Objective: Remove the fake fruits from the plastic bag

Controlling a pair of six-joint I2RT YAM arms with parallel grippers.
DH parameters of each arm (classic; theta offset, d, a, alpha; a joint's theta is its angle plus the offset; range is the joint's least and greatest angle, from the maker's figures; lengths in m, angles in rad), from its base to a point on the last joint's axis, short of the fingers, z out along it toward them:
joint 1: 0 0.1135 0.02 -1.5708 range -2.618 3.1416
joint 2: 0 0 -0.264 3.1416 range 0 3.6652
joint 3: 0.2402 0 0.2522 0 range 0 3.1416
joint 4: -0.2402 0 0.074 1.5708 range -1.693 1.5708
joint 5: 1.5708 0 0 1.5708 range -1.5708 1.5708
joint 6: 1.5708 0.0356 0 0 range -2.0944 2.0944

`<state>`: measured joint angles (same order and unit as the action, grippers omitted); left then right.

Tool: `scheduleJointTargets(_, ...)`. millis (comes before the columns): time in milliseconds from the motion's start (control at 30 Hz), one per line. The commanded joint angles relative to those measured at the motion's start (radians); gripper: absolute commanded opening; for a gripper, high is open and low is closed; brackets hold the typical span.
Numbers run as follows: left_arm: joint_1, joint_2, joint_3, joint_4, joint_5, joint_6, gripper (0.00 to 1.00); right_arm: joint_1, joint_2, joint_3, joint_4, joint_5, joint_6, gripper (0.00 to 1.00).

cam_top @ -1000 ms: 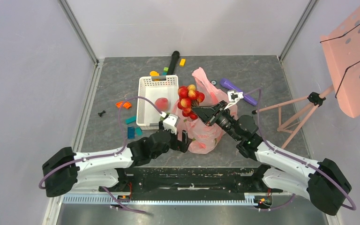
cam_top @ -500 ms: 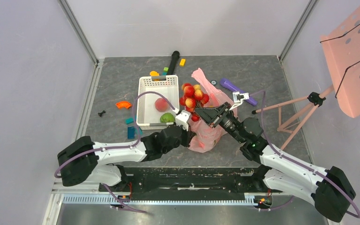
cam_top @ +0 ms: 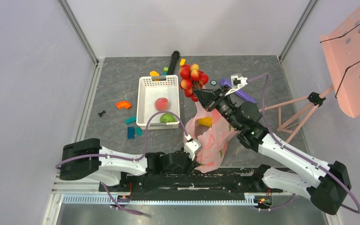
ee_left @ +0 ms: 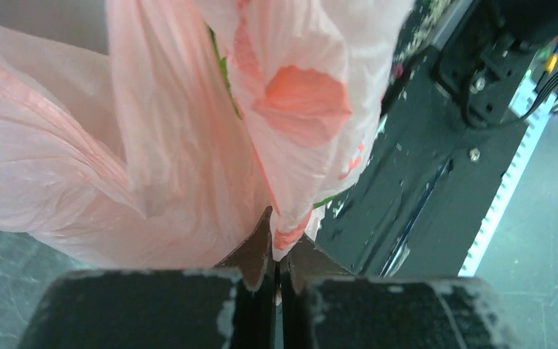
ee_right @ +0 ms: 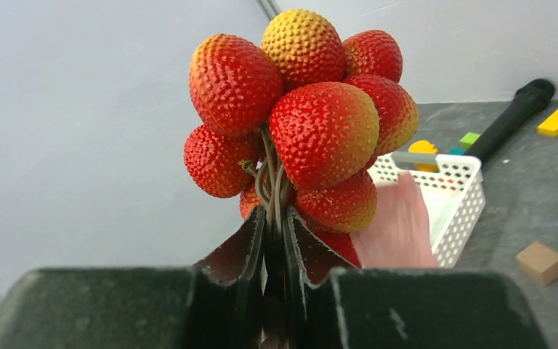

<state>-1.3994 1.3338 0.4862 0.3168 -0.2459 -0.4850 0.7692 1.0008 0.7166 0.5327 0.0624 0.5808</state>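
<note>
Bag (cam_top: 213,140), centre frame: lower edge pinched in the closed left hand (ee_left: 276,254); yellow fruit (cam_top: 205,122) visible inside. Basket (cam_top: 145,101), left of the bag, holds peach (cam_top: 161,103) and green apple (cam_top: 168,117). Berries (cam_top: 192,77), above the bag: stems clamped in the right hand (ee_right: 275,236).

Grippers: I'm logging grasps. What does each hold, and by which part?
Right gripper pinches the berry cluster by its stems. Left gripper pinches the plastic bag by a fold of film.
</note>
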Motion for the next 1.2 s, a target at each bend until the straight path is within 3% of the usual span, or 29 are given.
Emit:
scheduleJointTargets(0,-0.051,0.012,-0.035,0.041,-0.070,-0.087,0.02,-0.002,0.078,0.142,-0.031,0.008,-0.152,0.10)
scheduleJointTargets(500,-0.088,-0.079,-0.113,-0.032,-0.145,-0.122,0.02,-0.006,0.596,0.644,-0.334,-0.235,-0.353,0.03)
scheduleJointTargets(800,-0.090,-0.099,-0.138,-0.040,-0.160,-0.138,0.02,-0.005,0.964,0.938,-0.506,-0.334,-0.383,0.02)
scheduleJointTargets(967,-0.090,-0.121,-0.149,-0.057,-0.179,-0.147,0.02,-0.005,1.081,0.986,-0.531,-0.329,-0.383,0.03)
scheduleJointTargets(1067,-0.090,-0.130,-0.150,-0.077,-0.196,-0.153,0.02,-0.005,1.102,0.978,-0.530,-0.292,-0.393,0.09)
scheduleJointTargets(1167,-0.089,-0.133,-0.149,-0.088,-0.208,-0.157,0.02,-0.007,1.116,0.987,-0.582,-0.283,-0.408,0.27)
